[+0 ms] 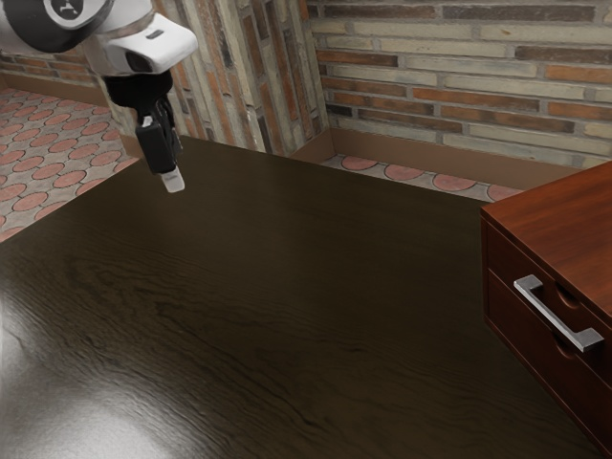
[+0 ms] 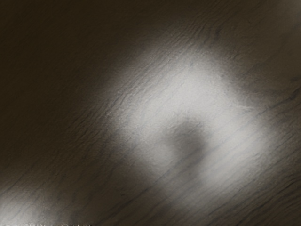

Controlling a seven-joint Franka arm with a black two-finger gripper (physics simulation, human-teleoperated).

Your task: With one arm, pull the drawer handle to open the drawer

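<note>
A reddish-brown wooden cabinet (image 1: 559, 225) stands at the exterior view's right edge on the dark table. Its top drawer front (image 1: 535, 287) sits flush with the cabinet and carries a silver bar handle (image 1: 557, 312). My gripper (image 1: 170, 178) hangs high at the exterior view's upper left, pointing down at the table, far from the handle and with nothing in it. The wrist view looks down on bare tabletop (image 2: 70, 155) with a bright glare patch (image 2: 188, 94) and a soft shadow (image 2: 188, 139) under the hand.
The dark wood table (image 1: 268, 316) stretches broad and bare between gripper and cabinet. A brick wall (image 1: 459, 76) and a tiled floor (image 1: 48, 153) lie behind the table. A second panel (image 1: 545, 359) lies under the drawer.
</note>
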